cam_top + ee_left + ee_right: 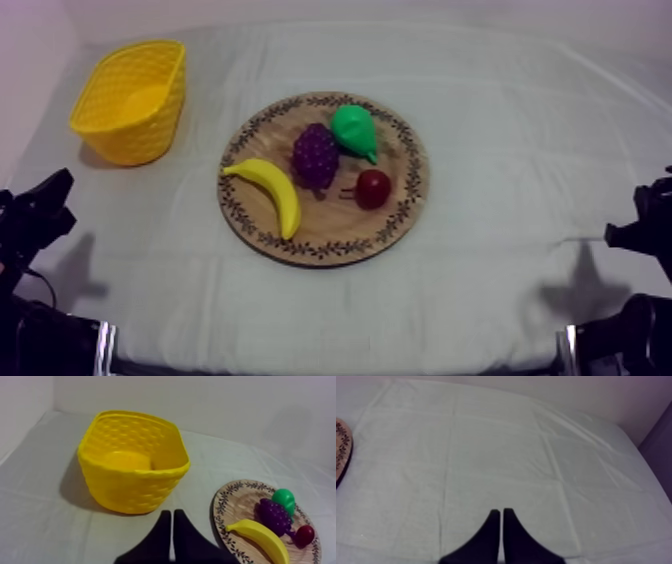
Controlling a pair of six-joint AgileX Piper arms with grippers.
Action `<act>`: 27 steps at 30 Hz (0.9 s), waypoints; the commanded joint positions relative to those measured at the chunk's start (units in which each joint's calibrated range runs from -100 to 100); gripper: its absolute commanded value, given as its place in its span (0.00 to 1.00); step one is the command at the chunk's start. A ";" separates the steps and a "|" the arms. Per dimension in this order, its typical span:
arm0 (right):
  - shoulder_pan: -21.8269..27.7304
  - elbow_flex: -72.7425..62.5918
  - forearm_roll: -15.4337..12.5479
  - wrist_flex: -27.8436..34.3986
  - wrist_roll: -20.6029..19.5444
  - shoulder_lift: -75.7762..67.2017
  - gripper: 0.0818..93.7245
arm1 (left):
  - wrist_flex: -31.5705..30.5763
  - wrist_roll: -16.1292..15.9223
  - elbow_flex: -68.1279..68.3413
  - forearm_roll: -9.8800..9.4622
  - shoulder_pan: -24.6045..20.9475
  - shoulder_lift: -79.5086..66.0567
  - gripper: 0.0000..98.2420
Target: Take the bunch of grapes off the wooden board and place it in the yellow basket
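Left gripper [172, 512] has its two black fingers pressed together into a narrow wedge with nothing between them, and the right gripper [500, 510] lies the same way over bare cloth [501, 451]. Seen from above, both hang well above the table at their own sides, well apart from the fruit. The bunch of grapes [315, 155] lies near the middle of the wooden board [330, 250], with the banana [272, 190] just beside it on the near left, the pear [353, 130] close against its far right end and the small red fruit [373, 187] near its right. The yellow basket [100, 100] stands at the far left of the table, apart from the board, and looks empty. Nothing is lifted yet, so the step in hand is the reach. The left arm seems the natural one, since the basket is on its side and its wrist view takes in both basket and board. To do it well, I would spread the fingers wide before descending and come down from above. One finger should go into the bare patch of board on each long side of the bunch — not toward the pear or the banana. Closing on the thick middle should help, as the bumpy plastic may slip. A straight lift should keep the neighbours undisturbed; then carry it above the basket's rim and let go low over the opening.
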 commanded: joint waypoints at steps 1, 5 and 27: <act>0.00 -0.05 -0.01 -0.03 0.00 -0.02 0.00 | 0.05 0.05 0.01 0.00 0.00 0.00 0.00; 0.00 -0.05 -0.01 -0.03 0.00 -0.02 0.00 | 0.05 0.03 0.01 0.00 0.00 0.00 0.00; 0.00 -0.05 -0.01 -0.03 -0.02 -0.02 0.00 | 1.36 5.27 -1.33 -0.96 12.21 7.55 0.00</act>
